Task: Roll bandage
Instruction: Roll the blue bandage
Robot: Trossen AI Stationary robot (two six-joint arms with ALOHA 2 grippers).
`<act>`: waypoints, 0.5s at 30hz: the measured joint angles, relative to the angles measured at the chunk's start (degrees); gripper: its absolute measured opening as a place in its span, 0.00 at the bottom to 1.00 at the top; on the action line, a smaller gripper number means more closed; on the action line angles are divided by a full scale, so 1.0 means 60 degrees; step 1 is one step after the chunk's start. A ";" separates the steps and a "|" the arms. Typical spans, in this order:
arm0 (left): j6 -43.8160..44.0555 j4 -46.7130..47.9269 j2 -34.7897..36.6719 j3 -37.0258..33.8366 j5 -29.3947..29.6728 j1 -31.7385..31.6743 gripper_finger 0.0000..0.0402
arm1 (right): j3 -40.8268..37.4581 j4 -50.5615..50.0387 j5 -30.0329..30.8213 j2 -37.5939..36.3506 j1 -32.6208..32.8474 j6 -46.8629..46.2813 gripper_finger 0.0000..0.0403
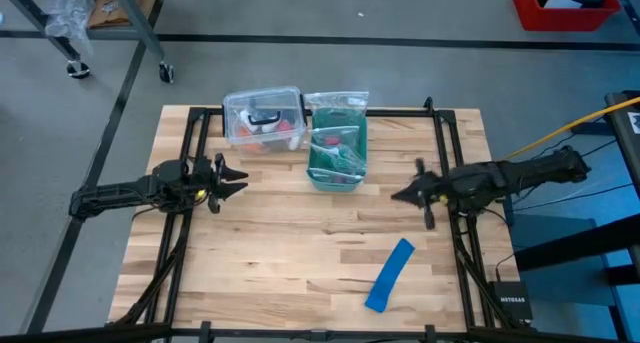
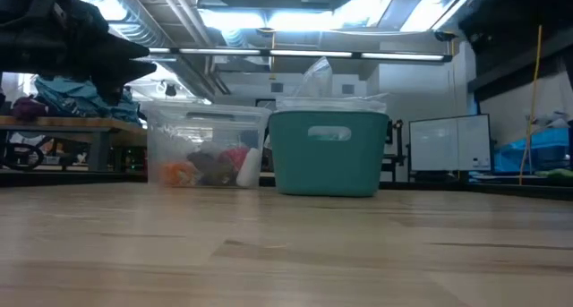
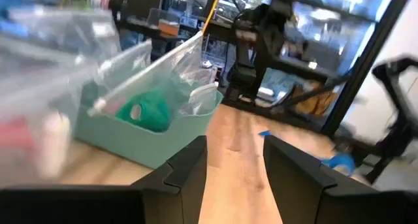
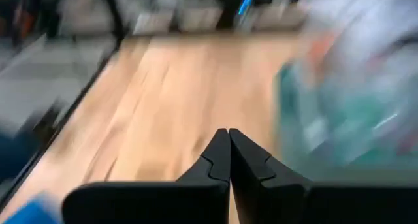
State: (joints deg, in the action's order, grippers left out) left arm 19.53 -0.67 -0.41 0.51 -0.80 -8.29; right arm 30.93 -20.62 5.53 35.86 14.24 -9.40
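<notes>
- Ceiling lights (image 2: 269, 21) glare in my low view.
- Table (image 1: 300, 253) evenly lit from above, shadows soft.
- Both wrist views motion-blurred, the right worse.

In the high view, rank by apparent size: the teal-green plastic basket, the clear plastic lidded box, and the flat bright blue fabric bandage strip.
1. Clear plastic lidded box and teal-green plastic basket: footprints look too alike to rank.
2. Flat bright blue fabric bandage strip: clearly smallest, long but narrow.

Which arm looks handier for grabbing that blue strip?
Probably the right. The bandage lies flat near the table's front right, closer to the right gripper than to the left gripper across the table.
</notes>
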 joint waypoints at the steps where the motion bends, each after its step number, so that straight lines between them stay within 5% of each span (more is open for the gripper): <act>1: 0.0377 0.0004 0.0000 0.0004 0.0018 0.0000 0.36 | 0.0218 -0.0305 -0.0390 0.0565 0.0008 -0.0215 0.01; 15: 0.1181 0.0008 -0.0003 0.0001 0.0032 0.0011 0.36 | 0.0843 -0.2082 -0.5406 0.6412 0.0008 -0.0610 0.00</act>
State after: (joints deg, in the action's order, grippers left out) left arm 26.61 -0.62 -0.43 0.52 -0.60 -8.23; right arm 35.99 -33.11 -26.91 74.34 14.28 -13.06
